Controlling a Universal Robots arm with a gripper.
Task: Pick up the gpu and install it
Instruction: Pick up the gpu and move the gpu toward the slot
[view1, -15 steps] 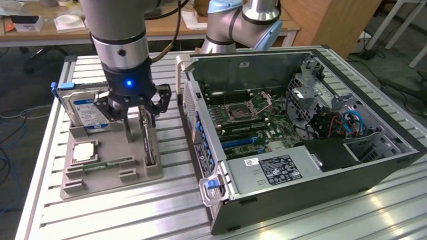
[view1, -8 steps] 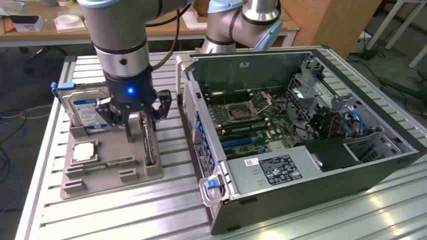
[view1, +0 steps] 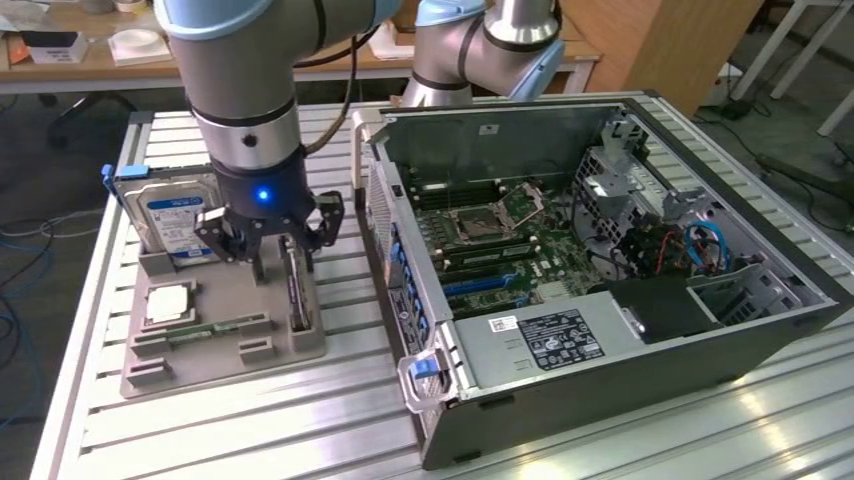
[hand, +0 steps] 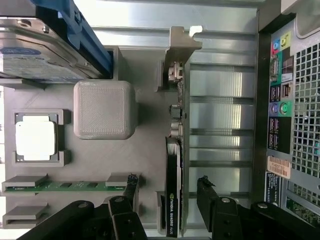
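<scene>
The gpu (view1: 298, 296) stands on its edge in a slot of the grey holder tray (view1: 287, 350). From the wrist it is a thin green board with a black cooler (hand: 172, 190) and a silver end bracket (hand: 181, 50). My gripper (view1: 280, 256) hangs just above the card's near end. It is open, with one black finger (hand: 131, 189) on the cooler side and the other finger (hand: 205, 192) on the board side. Neither touches the card. The open computer case (view1: 641, 345) lies in the exterior view's right, its motherboard (view1: 514, 235) exposed.
On the same tray are a silver hard drive with a blue label (view1: 170, 218), a processor chip (view1: 168, 303) and a slim memory stick (view1: 214, 327). A grey block (hand: 104, 109) rises beside the card. The case's rear ports (hand: 280, 100) stand close by. A second arm base (view1: 467, 50) is behind the case.
</scene>
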